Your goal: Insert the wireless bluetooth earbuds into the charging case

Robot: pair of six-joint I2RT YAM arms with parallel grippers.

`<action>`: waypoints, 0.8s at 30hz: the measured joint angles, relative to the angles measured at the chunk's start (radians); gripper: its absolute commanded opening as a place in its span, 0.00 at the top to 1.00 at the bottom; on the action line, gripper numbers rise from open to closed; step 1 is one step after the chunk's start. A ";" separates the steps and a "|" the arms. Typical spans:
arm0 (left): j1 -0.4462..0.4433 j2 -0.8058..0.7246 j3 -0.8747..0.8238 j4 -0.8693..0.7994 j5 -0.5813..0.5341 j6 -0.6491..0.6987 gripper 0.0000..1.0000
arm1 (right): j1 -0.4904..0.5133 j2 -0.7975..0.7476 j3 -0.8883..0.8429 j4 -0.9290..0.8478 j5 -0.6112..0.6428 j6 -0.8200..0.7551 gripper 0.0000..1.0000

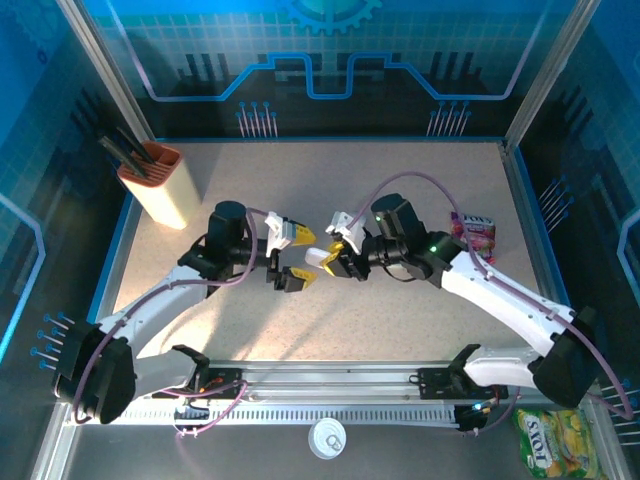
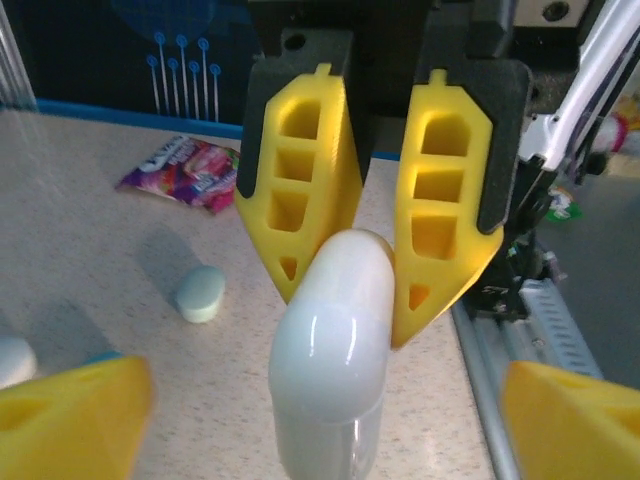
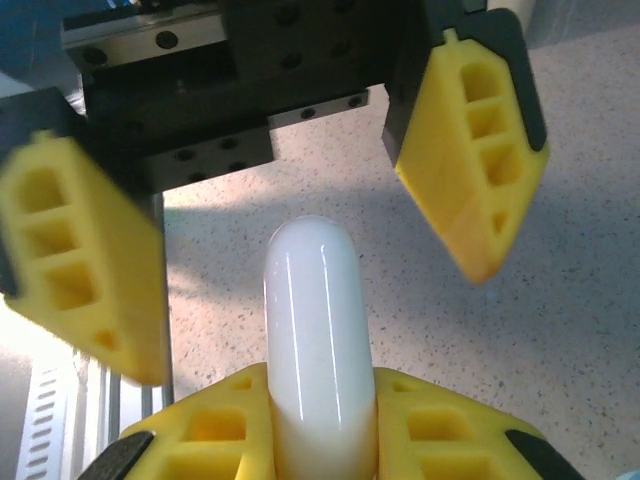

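We have the case (image 3: 318,310) in the air between the two arms, above the middle of the worktop (image 2: 100,250). The right fingers (image 3: 230,430) are narrow and pinch its lower end. The left fingers (image 3: 470,160) stand wide on either side of its rounded top, clear of it. We read this as a handover, with the case now carried by the right arm alone.

The shell is glossy and rounded, so we judge it likely to slip or swivel in a pinch this low down. We should keep the right grip firm and the wrist quiet while the left arm backs straight off along its own axis, so that neither finger clips the top.

The lid looks shut, and we cannot tell whether any earbuds are inside. Before anything goes in, we would want the case steadied with its lid end free, either set down on bare worktop or held fast by the right arm while the left works the lid. A pale blue-green case (image 2: 200,293) lies further off, well apart, and need not be disturbed.
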 measured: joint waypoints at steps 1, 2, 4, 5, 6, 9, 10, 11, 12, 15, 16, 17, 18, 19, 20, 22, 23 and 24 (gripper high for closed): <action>0.000 -0.002 -0.003 0.008 -0.008 -0.002 0.01 | -0.011 -0.010 -0.021 0.023 0.008 0.027 0.87; 0.000 -0.006 -0.011 0.019 -0.021 -0.002 0.01 | -0.027 -0.023 -0.048 0.051 0.023 0.073 0.88; 0.000 -0.019 -0.035 0.044 -0.046 -0.002 0.01 | -0.069 -0.035 -0.099 0.105 0.048 0.165 0.89; 0.000 -0.026 -0.052 0.057 -0.061 0.000 0.01 | -0.092 -0.036 -0.131 0.140 0.059 0.217 0.88; 0.000 -0.032 -0.068 0.064 -0.077 0.002 0.01 | -0.109 -0.035 -0.161 0.163 0.072 0.261 0.88; 0.000 -0.041 -0.109 0.071 -0.121 0.018 0.01 | -0.128 -0.021 -0.254 0.215 0.115 0.380 0.88; 0.000 -0.041 -0.117 0.071 -0.133 0.022 0.01 | -0.128 -0.010 -0.275 0.223 0.130 0.409 0.88; 0.000 -0.041 -0.127 0.069 -0.147 0.029 0.01 | -0.128 0.007 -0.298 0.233 0.145 0.441 0.88; 0.000 -0.041 -0.133 0.068 -0.160 0.039 0.01 | -0.128 0.025 -0.317 0.244 0.162 0.467 0.88; 0.000 -0.041 -0.137 0.061 -0.194 0.064 0.01 | -0.131 0.089 -0.373 0.296 0.184 0.533 0.87; 0.000 -0.041 -0.137 0.061 -0.202 0.071 0.01 | -0.132 0.109 -0.390 0.318 0.184 0.551 0.87; 0.000 -0.040 -0.137 0.060 -0.211 0.077 0.01 | -0.132 0.136 -0.410 0.346 0.183 0.573 0.86; 0.000 -0.039 -0.137 0.058 -0.216 0.084 0.01 | -0.133 0.160 -0.422 0.365 0.183 0.590 0.85; 0.000 -0.036 -0.137 0.056 -0.219 0.093 0.01 | -0.133 0.182 -0.430 0.380 0.181 0.602 0.85; 0.000 -0.032 -0.137 0.055 -0.223 0.098 0.01 | -0.133 0.208 -0.435 0.399 0.180 0.618 0.84; 0.000 -0.024 -0.137 0.051 -0.227 0.106 0.01 | -0.133 0.249 -0.441 0.437 0.180 0.640 0.82; 0.000 -0.019 -0.137 0.044 -0.228 0.117 0.01 | -0.134 0.269 -0.444 0.459 0.180 0.653 0.79; 0.000 -0.014 -0.137 0.034 -0.230 0.126 0.01 | -0.134 0.282 -0.447 0.481 0.175 0.664 0.74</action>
